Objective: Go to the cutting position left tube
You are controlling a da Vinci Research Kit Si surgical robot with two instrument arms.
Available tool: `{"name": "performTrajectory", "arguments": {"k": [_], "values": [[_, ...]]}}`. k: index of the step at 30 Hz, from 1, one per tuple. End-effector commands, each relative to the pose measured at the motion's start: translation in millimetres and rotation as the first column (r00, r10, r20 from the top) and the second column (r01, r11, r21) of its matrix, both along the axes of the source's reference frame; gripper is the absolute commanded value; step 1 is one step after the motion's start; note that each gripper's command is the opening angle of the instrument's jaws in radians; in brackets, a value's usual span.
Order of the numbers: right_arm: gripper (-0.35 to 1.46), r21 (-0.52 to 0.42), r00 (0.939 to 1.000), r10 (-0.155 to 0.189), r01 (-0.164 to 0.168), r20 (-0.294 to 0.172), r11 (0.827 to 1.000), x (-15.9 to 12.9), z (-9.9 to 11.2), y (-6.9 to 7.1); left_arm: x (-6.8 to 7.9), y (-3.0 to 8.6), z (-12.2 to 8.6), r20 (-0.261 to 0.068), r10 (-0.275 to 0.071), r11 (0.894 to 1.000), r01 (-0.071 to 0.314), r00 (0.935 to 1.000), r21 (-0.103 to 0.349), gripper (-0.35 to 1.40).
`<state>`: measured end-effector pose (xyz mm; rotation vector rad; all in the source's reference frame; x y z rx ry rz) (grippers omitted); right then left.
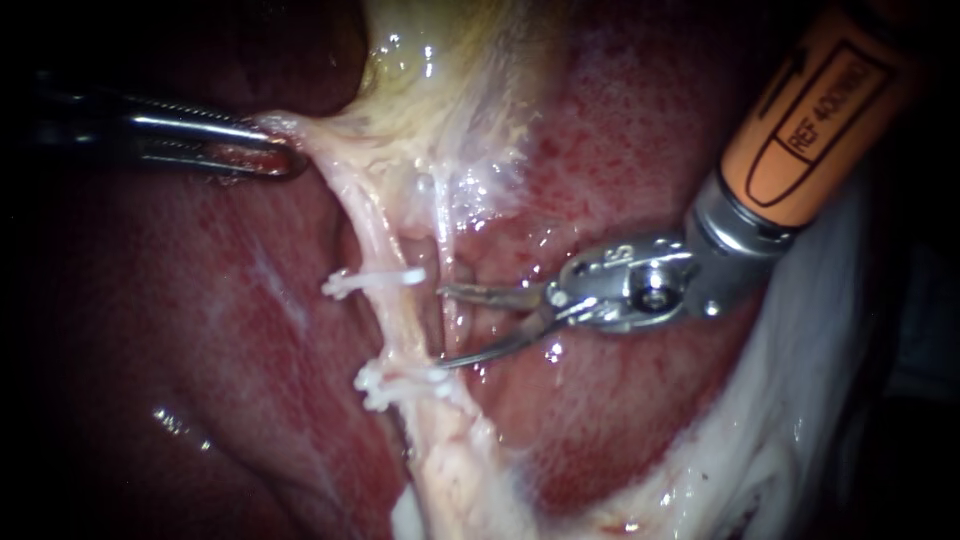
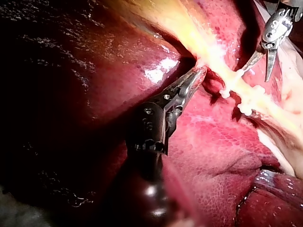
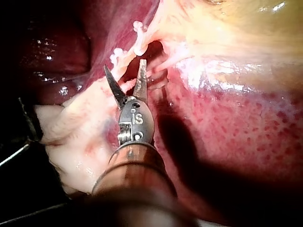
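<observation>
Two instruments, two clips, one clipped tube. Nearest the endoscope is the right instrument [image 1: 442, 326], its orange shaft coming in from upper right and ending in two thin blades, spread wide and holding nothing. The blade tips sit just beside the left tube [image 1: 402, 325], and the gap between them faces the bare stretch between the two white clips. One tip is level with the upper clip [image 1: 372, 281], the other just above the lower clip [image 1: 392, 380]. In the endoscope view the tips stop just short of the tube. The right wrist view shows the same spread blades [image 3: 124, 67] with pale tissue near their base, and it is not clear whether that tissue is the tube itself. The left tube runs pale and taut from the gallbladder's lower edge down between the liver surfaces, with both clips set across it, well apart from each other. A second, thinner pale strand [image 1: 445, 240] runs just to its right. Further back, the left instrument [image 1: 285, 158] comes in from the left with its jaws closed on pale tissue [image 1: 300, 130] at the top of the tube, pulling it sideways; the left wrist view [image 2: 198, 74] also shows them clamped. Behind is one yellowish gallbladder [image 1: 450, 80], and the red liver [image 1: 620, 150] lies around everything.
</observation>
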<state>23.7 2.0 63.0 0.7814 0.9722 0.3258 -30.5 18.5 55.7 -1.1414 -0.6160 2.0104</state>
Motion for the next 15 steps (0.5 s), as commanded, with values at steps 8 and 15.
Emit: {"name": "performTrajectory", "arguments": {"k": [8,15], "values": [[1.45,0.052,0.9992,-0.036,0.035,0.016,0.998,0.4,3.4,-1.4,0.0,0.0,0.1,0.001,0.001,1.0,-0.001,1.0,0.0,-0.35],[1.45,0.057,0.9987,-0.049,0.049,0.013,0.997,0.6,4.3,-1.4,-0.1,-0.1,0.2,0.0,0.001,1.0,-0.001,1.0,-0.001,-0.35]]}}
